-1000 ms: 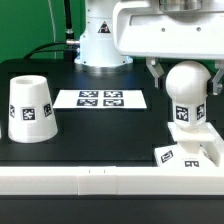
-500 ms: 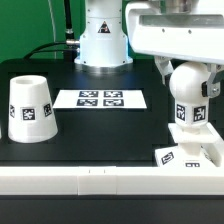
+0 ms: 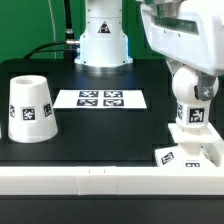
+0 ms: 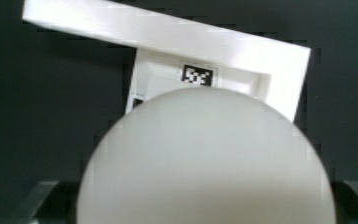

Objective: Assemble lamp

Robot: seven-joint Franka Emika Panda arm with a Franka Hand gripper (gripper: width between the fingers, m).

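The white round-headed bulb [image 3: 192,103] stands upright with its tagged neck on the flat square stepped base [image 3: 196,152] at the exterior view's right. My gripper [image 3: 190,84] reaches down over the bulb's head, its fingers close on both sides, shut on it. In the wrist view the bulb's head [image 4: 202,160] fills the space between the dark fingers [image 4: 44,205], and the base [image 4: 158,40] with a tag lies beyond it. The cup-like tapered shade [image 3: 30,107] stands mouth down at the exterior view's left, apart from the gripper.
The marker board [image 3: 100,98] lies flat in the middle of the black table. The arm's white pedestal [image 3: 102,45] stands behind it. A white rail [image 3: 80,180] runs along the table's front edge.
The arm has turned its wrist and still grips the bulb's head. The bulb has stayed in place. The shade and base have not moved.
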